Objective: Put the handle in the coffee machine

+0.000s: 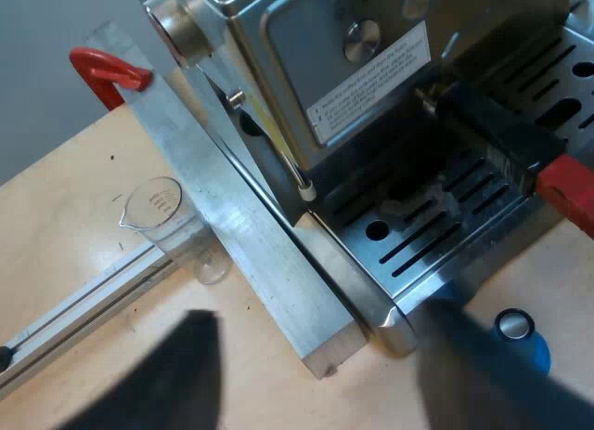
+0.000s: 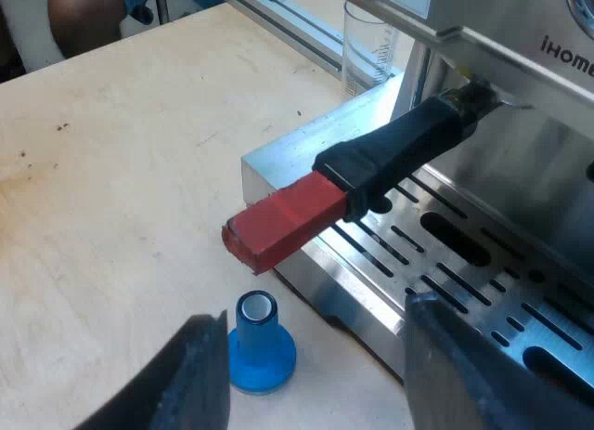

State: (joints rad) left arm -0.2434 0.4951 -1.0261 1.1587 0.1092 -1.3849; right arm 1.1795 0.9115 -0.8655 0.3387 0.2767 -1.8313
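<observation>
The metal holder's dark handle [image 1: 501, 137] sits in the espresso machine's [image 1: 371, 68] front, above the slotted drip tray [image 1: 436, 235], and its red end [image 1: 568, 190] sticks out past the tray's edge. My left gripper [image 1: 316, 393] hangs open over the wooden table beside the tray's corner, holding nothing. From my right wrist, the black handle [image 2: 408, 142] and red end [image 2: 283, 221] reach out from under the machine's head. My right gripper [image 2: 320, 374] is open below the red end, beside the blue tamper [image 2: 260, 346], with nothing between its fingers.
The blue tamper [image 1: 522, 342] stands upright on the table near the tray's corner. A measuring glass [image 1: 162, 212] stands against an aluminium bar [image 1: 251, 235] alongside the machine. A red clamp [image 1: 107, 68] sits at the bar's far end. A person's leg [image 2: 83, 12] is beyond the table edge.
</observation>
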